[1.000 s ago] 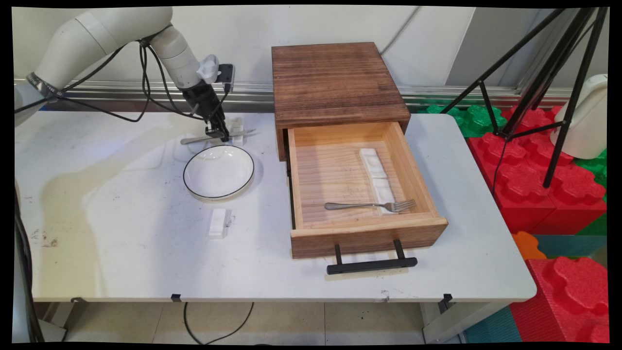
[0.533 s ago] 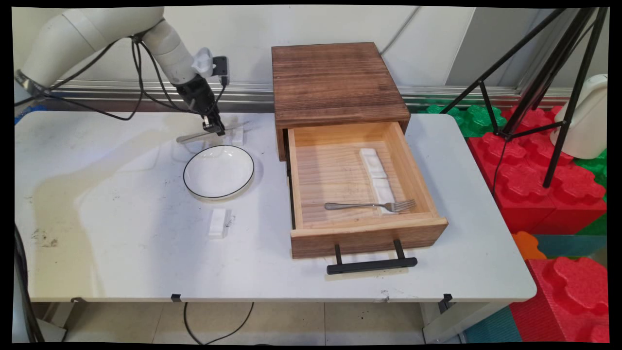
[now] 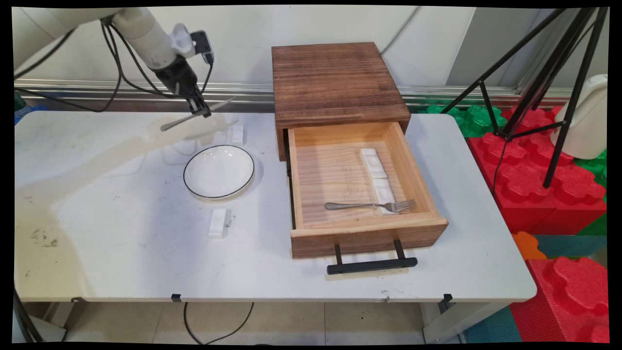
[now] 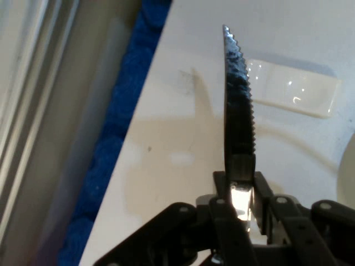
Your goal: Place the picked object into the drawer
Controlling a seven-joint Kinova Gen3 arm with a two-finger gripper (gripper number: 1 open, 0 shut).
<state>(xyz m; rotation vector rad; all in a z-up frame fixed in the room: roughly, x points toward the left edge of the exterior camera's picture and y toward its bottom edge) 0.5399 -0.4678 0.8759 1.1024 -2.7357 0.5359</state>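
Observation:
My gripper point(image 3: 201, 112) is shut on a metal table knife point(image 3: 187, 118) and holds it in the air above the table's back left. In the hand view the knife's serrated blade point(image 4: 238, 100) rises from between my fingers point(image 4: 239, 194). A small white rest point(image 3: 237, 134) lies on the table just right of and below the knife; it shows as a glossy white block point(image 4: 291, 88) in the hand view. A white plate with a black rim point(image 3: 218, 171) sits in front of it.
A wooden box point(image 3: 335, 80) stands at the back, its drawer point(image 3: 362, 184) pulled open with a fork point(image 3: 371, 206) and a long white rest point(image 3: 377, 175) inside. Another white rest point(image 3: 218, 223) lies in front of the plate. A black tripod point(image 3: 549, 92) and red foam blocks point(image 3: 544, 180) stand right.
The gripper has lifted the knife off the white rest and carried it up and to the left. The knife now hangs tilted above the table.

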